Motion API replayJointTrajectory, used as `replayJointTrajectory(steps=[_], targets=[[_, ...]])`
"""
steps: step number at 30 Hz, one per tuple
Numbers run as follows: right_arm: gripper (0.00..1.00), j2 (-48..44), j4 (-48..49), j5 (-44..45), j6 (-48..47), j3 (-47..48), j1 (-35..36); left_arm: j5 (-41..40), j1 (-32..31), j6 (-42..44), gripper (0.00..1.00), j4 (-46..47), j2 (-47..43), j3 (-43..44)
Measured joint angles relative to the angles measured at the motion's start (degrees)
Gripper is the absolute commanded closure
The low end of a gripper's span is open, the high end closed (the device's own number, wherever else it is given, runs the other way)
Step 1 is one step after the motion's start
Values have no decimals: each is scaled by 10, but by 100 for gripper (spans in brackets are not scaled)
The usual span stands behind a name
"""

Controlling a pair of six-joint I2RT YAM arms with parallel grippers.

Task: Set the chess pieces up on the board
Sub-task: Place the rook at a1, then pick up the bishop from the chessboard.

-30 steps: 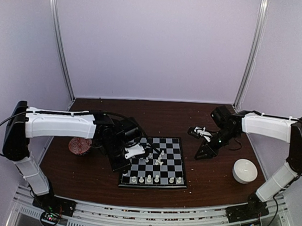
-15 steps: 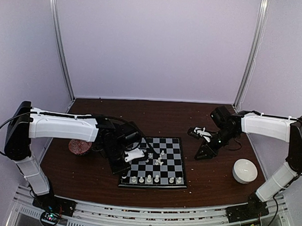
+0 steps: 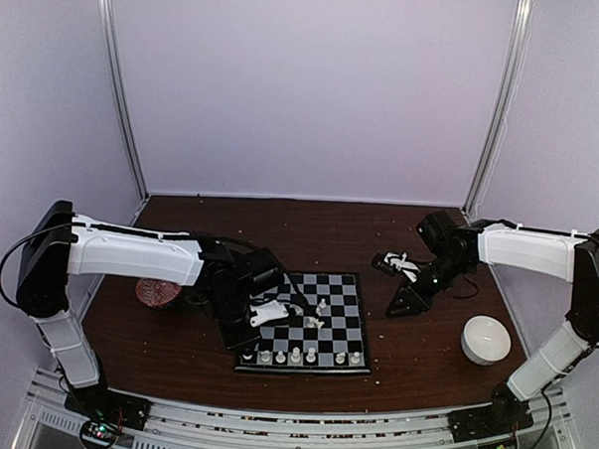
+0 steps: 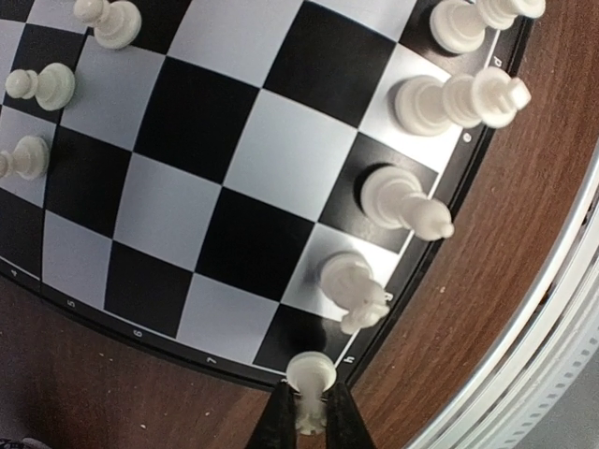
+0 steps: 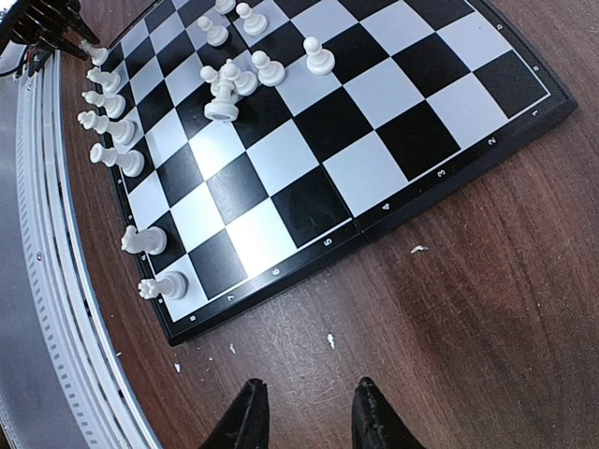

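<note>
As you looked down from the top camera, the table (image 3: pixel 155 352) carried the board (image 3: pixel 349 284) flat near its middle, with bare wood all round it and the widest open stretch behind it. Your left arm (image 3: pixel 129 252) reached across to the board's near left corner. Your right arm (image 3: pixel 527 249) hung well apart, over bare wood to the board's right. A red bowl (image 3: pixel 157 291) sat behind your left arm and a white bowl (image 3: pixel 485 339) near the table's right edge, both off the board.

Your left gripper (image 4: pixel 309 416) was pinched almost closed on one piece (image 4: pixel 310 376). That piece sat between the fingers (image 4: pixel 279 421) right at the board's corner, its round end at the rim beside the last dark square. You could not tell whether it touched the board. A row (image 4: pixel 402 201) of pieces ran along that edge, the nearest just beside the held one, so room there was tight. The wood outside the rim lay free. A loose cluster (image 3: pixel 315 315) stood around the board's middle.

Your right gripper (image 5: pixel 304 412) was partly open and held nothing, with the board's edge well ahead of its fingertips.
</note>
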Motion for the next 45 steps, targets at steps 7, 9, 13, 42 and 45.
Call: replayJointTrajectory(steps=[7,9,13,42,45], targets=[[68,0,0,0,0,4,0,2,-1,0,95,12,10,-4],[68,0,0,0,0,4,0,2,-1,0,95,14,13,-5],[67,0,0,0,0,4,0,2,-1,2,92,15,13,-5],[58,27,44,101,94,111,177,-83,56,-89,60,144,-130,20],[56,52,58,127,110,111,208,-115,70,-140,58,211,-151,-7]])
